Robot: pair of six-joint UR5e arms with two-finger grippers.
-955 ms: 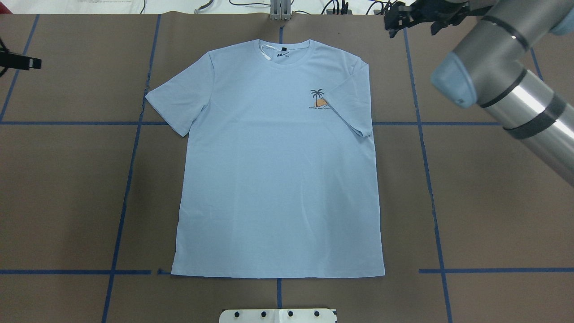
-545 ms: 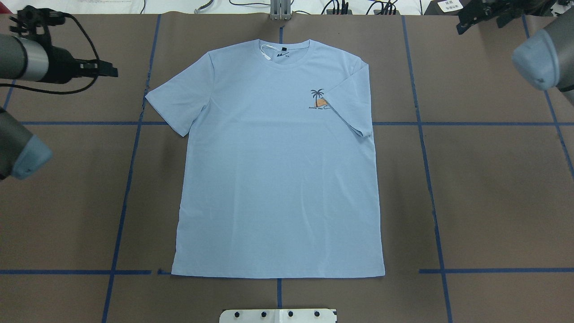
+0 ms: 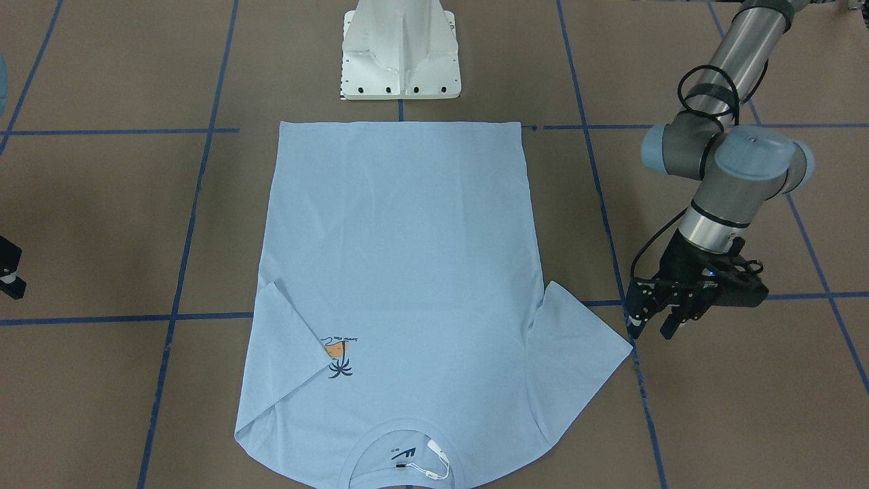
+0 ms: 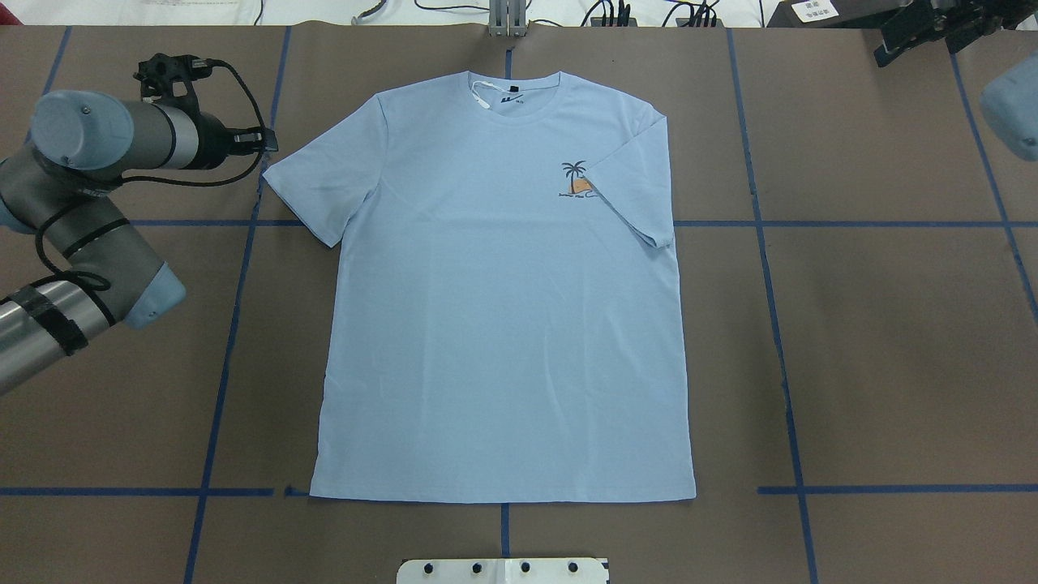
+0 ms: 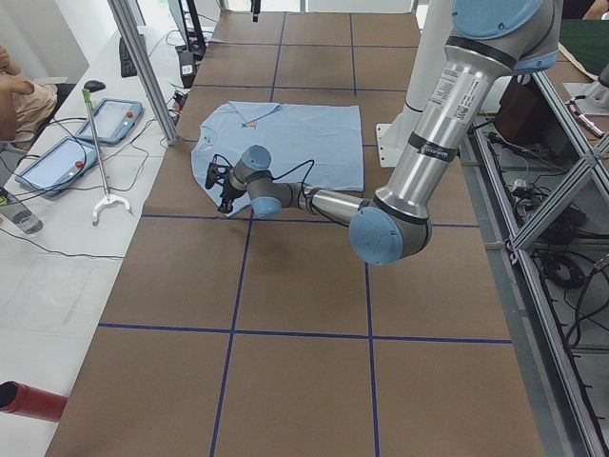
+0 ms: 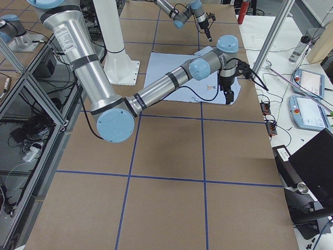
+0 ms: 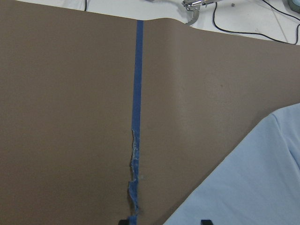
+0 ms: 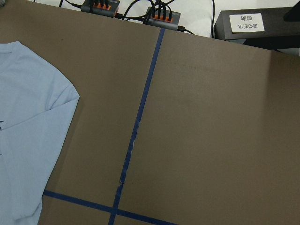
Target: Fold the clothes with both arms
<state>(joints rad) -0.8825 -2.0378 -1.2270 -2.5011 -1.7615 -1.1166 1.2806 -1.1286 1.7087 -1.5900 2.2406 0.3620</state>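
The light blue T-shirt [image 4: 503, 308] lies flat and chest up on the brown table, collar and white tag at the far edge. Its sleeve on my right side is folded in beside the palm-tree print [image 4: 577, 180]; the other sleeve [image 3: 584, 353] lies spread out. My left gripper [image 3: 652, 327] hovers open just off that sleeve's tip, also shown in the overhead view [image 4: 268, 143]. Its fingertips [image 7: 123, 221] frame bare table and the sleeve edge [image 7: 253, 187]. My right gripper [image 4: 892, 45] is over the far right corner, away from the shirt; it is open.
Blue tape lines [image 4: 766, 268] grid the brown table cover. The white pedestal base [image 3: 400, 54] stands at the shirt's hem side. Power strips and cables [image 8: 161, 16] and a labelled black box [image 8: 248, 23] line the far edge. Tablets [image 5: 57, 157] lie on a side bench.
My left arm has swung in from the left edge until its gripper is next to the spread sleeve. My right arm has pulled back to the far right corner. The shirt has not moved.
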